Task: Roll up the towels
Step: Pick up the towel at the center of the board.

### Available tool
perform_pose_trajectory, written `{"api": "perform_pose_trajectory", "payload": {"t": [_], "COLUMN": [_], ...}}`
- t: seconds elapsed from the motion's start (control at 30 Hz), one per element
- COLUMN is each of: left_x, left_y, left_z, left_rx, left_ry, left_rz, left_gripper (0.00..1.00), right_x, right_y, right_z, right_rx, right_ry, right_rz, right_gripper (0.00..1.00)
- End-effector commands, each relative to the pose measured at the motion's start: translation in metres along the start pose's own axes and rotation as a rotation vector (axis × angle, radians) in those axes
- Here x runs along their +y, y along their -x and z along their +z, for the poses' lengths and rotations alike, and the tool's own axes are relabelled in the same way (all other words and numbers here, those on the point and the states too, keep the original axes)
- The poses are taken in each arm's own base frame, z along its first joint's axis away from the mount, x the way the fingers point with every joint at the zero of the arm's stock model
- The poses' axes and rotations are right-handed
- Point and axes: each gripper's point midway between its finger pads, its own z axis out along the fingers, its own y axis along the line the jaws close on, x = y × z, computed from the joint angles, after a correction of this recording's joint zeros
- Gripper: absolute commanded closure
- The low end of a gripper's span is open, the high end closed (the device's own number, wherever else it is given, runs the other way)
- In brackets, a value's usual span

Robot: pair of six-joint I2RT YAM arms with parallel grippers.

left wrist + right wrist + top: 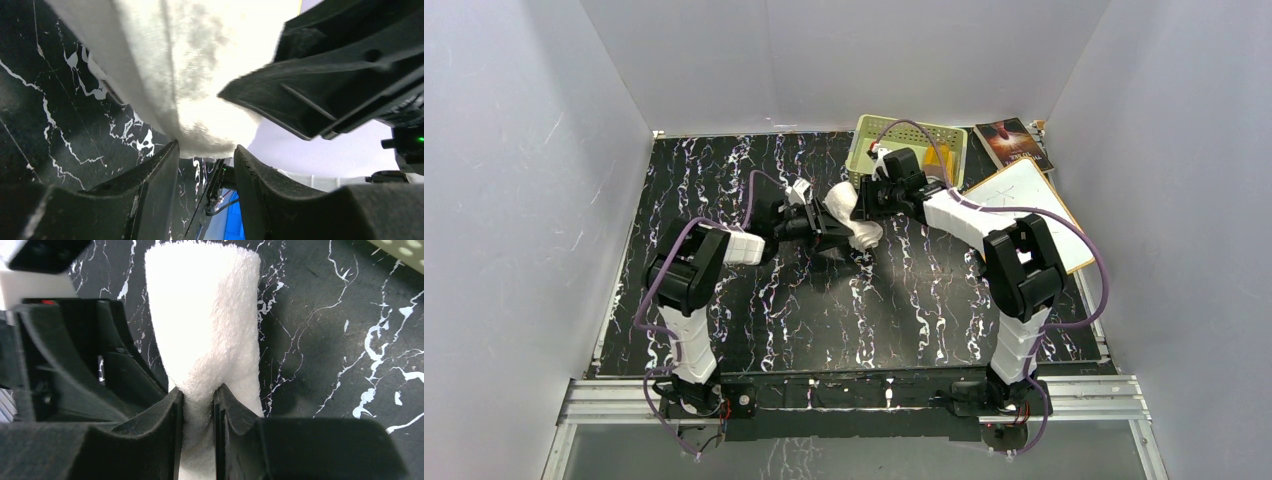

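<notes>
The cream-white towel (852, 212) hangs bunched between my two grippers over the middle back of the black marble table (824, 310). My left gripper (836, 232) is part open at the towel's edge. In the left wrist view the towel (200, 75) ends between the tips of the left gripper (205, 147). My right gripper (871, 200) is shut on the towel's middle. In the right wrist view the right gripper (199, 392) pinches the towel (205, 315), which stretches away as a roll. A mustard-yellow patch (933, 160) shows in the basket, mostly hidden by the right arm.
A light green basket (879, 132) stands at the back, right of centre. A brown book (1014, 142) lies in the back right corner. A white board with an orange rim (1044, 195) lies beside the right arm. Grey walls close in the table.
</notes>
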Motion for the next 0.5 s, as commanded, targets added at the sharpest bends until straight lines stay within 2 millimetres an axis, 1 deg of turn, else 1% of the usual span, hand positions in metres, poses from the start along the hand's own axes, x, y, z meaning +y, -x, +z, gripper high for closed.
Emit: {"api": "perform_pose_trajectory", "payload": {"t": [0.0, 0.17, 0.27, 0.33, 0.4, 0.47], "left_x": [-0.026, -0.015, -0.009, -0.012, -0.016, -0.022], "left_y": [0.020, 0.022, 0.020, 0.019, 0.020, 0.021], "left_z": [0.010, 0.011, 0.011, 0.009, 0.005, -0.001], "left_rx": [-0.077, -0.096, -0.102, -0.108, -0.114, -0.115], "left_ry": [-0.064, -0.020, -0.008, -0.019, -0.023, -0.020], "left_rz": [0.031, 0.003, -0.013, -0.013, -0.001, 0.021], "left_gripper": [0.56, 0.56, 0.56, 0.56, 0.55, 0.55], "right_x": [0.030, 0.032, 0.033, 0.031, 0.023, 0.012], "right_y": [0.052, 0.050, 0.053, 0.061, 0.075, 0.095], "right_z": [-0.028, -0.029, -0.033, -0.039, -0.048, -0.059], "right_rx": [-0.157, -0.150, -0.161, -0.183, -0.207, -0.238], "right_ry": [0.077, 0.091, 0.088, 0.073, 0.044, 0.016], "right_rz": [-0.026, -0.025, -0.026, -0.030, -0.040, -0.043], "right_gripper": [0.84, 0.84, 0.84, 0.84, 0.84, 0.84]}}
